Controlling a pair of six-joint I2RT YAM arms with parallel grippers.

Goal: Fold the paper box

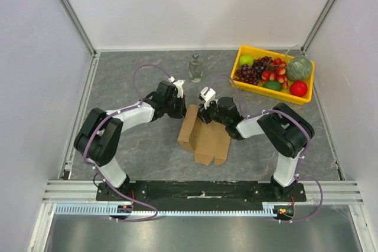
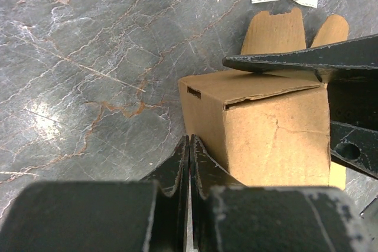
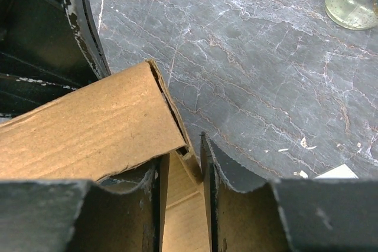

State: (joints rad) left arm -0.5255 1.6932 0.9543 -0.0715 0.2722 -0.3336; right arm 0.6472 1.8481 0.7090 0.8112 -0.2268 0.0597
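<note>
I see the paper box (image 1: 204, 137) mid-table between both arms. It is plain brown corrugated card, unprinted and half-formed, with one slotted wall raised and rounded tabs flat on the grey veined table (image 1: 142, 146). My left gripper (image 2: 189, 149) is pressed shut and empty, just beside that wall. My right gripper (image 3: 181, 151) stands narrowly apart astride the wall's end edge.

L arm (image 1: 121, 117): base at 7 o'clock in top view, elbow raised, forearm running twd 2 o'clock.
L gripper (image 2: 189, 147): jaws pressed flat together.
R arm (image 1: 283, 128): base at 5 o'clock, elbow raised, forearm running twd 10 o'clock.
R gripper (image 3: 181, 157): jaws part-way apart, narrow gap.
Both wrists low; grippers near each other, tips facing.
</note>
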